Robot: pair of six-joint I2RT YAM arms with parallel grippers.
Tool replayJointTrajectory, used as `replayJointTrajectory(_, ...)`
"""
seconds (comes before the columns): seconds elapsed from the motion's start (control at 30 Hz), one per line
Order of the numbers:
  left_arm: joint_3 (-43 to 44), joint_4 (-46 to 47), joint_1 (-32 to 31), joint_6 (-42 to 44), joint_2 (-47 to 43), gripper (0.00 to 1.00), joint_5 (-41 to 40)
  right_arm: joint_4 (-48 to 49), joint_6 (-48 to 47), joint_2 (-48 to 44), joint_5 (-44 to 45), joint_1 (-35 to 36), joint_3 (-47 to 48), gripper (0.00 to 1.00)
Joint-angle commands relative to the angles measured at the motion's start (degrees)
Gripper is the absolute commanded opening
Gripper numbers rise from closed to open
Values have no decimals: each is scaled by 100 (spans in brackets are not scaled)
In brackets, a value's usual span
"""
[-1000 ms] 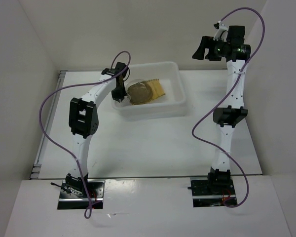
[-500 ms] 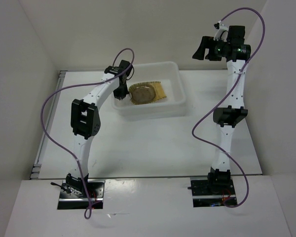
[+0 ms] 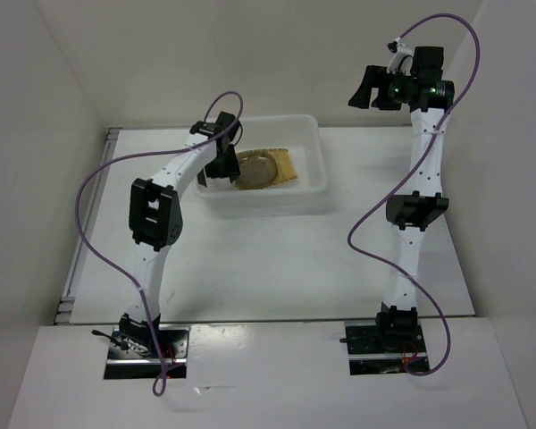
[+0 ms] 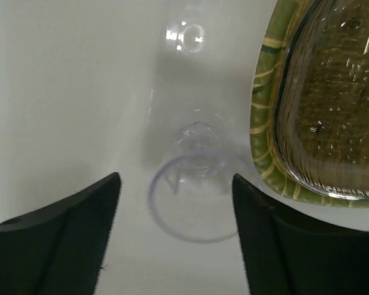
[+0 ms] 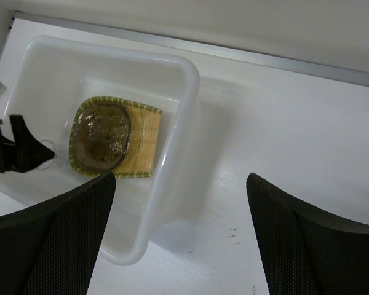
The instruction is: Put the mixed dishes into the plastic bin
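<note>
Table: white top (image 3: 277, 268), with both arm bases at its near edge.
Left arm: bends forward from its base and reaches down into the plastic bin (image 3: 277, 204) at the bin's left end.
Left gripper: (image 4: 175, 184) hangs low over the bin floor, fingers spread wide and gripping nothing.
Glass cup: (image 4: 194, 196) small and clear, on the bin floor in the gap between the left fingers, touching neither, with its open rim towards the wrist camera.
Tan plate: (image 5: 144, 138) lies flat on the bin floor, just beside the cup on the cup's right.
Greyish plate: (image 5: 101, 135) round and translucent, resting on the tan plate's left part; whether it is one plate or two stacked cannot be told.
Right gripper: (image 5: 179, 184) held high above the table's far right, well apart from the bin, fingers wide apart and empty.
</note>
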Motion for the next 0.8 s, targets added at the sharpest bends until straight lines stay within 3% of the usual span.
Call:
replayJointTrajectory(0.0, 1532, -544, 57, -92, -451, 84, -479, -78, -19, -42, 5, -28, 72, 91)
replayJointTrajectory(0.07, 2791, -1038, 57, 13, -338, 88, -708, -78, -19, -42, 5, -28, 72, 91)
replayJointTrajectory(0.1, 3502, -1562, 57, 153, -84, 94, -823, -78, -19, -42, 5, -28, 72, 91)
replayJointTrajectory(0.17, 4857, -1708, 257, 408, -11, 99, -851, -78, -19, -42, 5, -28, 72, 91)
replayJointTrajectory(0.3, 4320, -1708, 706, 286, -791, 99, -850, -78, -19, -42, 5, -28, 72, 91)
replayJointTrajectory(0.37, 3732, -1708, 960, 225, -1169, 99, -999, -78, -19, 11, 5, -28, 72, 91)
replayJointTrajectory(0.4, 2824, -1708, 1066, 42, -1311, 99, -1060, -78, -19, 11, 5, -28, 72, 91)
replayJointTrajectory(0.5, 1160, -1325, 1637, -284, -2022, 96, -860, -78, -19, 11, 5, -28, 72, 91)
replayJointTrajectory(0.53, -212, -982, 1787, -285, -2328, 95, -694, -78, -19, 11, 5, -28, 72, 91)
replayJointTrajectory(0.57, -922, -143, 2162, -285, -3010, 93, -170, -78, -19, 11, 5, -28, 72, 91)
replayJointTrajectory(0.67, -2908, 847, 2962, -285, -3928, 91, 973, -78, -19, 11, 5, -28, 72, 91)
replayJointTrajectory(0.77, -3572, 911, 3115, -48, -3932, 91, 1084, -78, -19, 72, 5, -28, 72, 91)
